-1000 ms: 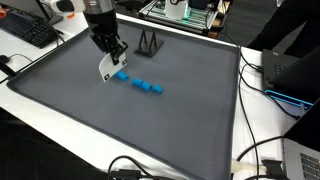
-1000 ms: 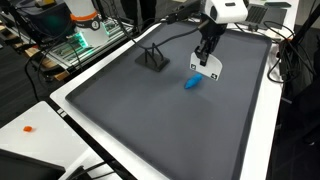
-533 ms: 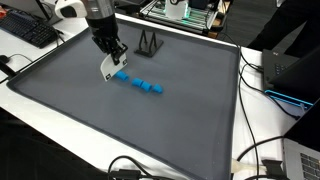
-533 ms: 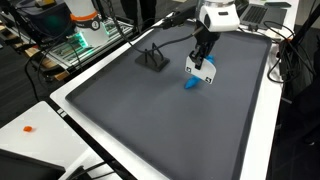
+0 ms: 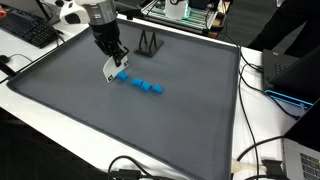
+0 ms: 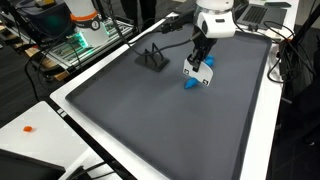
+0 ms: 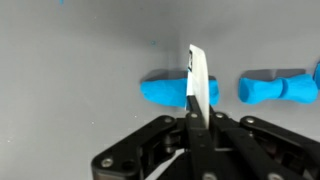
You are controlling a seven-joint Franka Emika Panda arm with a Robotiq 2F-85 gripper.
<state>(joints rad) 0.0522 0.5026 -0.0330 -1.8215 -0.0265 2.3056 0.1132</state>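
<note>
Gripper (image 5: 113, 66) hung low over row of blue blocks (image 5: 140, 83) on grey desk mat (image 5: 190, 120). Fingers (image 7: 178, 128) were clamped on thin white card (image 7: 198, 80), held upright, seen edge-on in wrist view.

Judged:
- keep card vertical and grip firm
- move slowly down
- card's lower edge sat just by end block (image 7: 164, 92), so tilt or drop could knock it out of row

Card looked flat, white, stiff. End block was small, bright blue. Second block (image 7: 270, 87) lay near, apart. Black stand (image 5: 148, 42) stood well apart, behind.
</note>
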